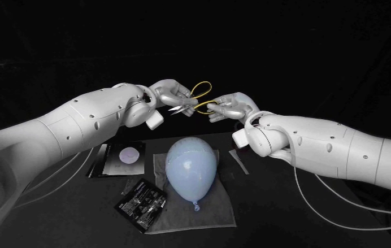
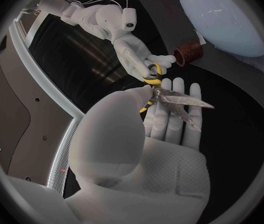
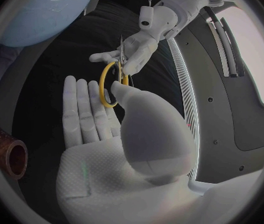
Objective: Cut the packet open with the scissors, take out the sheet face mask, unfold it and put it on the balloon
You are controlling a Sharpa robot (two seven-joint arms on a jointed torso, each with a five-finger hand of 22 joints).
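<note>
The yellow-handled scissors (image 1: 195,99) hang in the air between both hands, above the far end of the table. My left hand (image 1: 167,95) pinches them near the pivot, and the blades (image 2: 183,102) lie across its fingers. My right hand (image 1: 229,107) holds one of the yellow loops (image 3: 110,83), with its thumb at that loop. The pale blue balloon (image 1: 191,169) lies on a grey cloth (image 1: 213,214) in the middle of the table. The black packet (image 1: 142,203) lies flat at the cloth's front left corner, away from both hands.
A dark flat tray (image 1: 108,163) with a round pale thing on it lies left of the balloon. A short brown tube (image 2: 188,54) stands beside the balloon on its right side and also appears in the right wrist view (image 3: 10,157).
</note>
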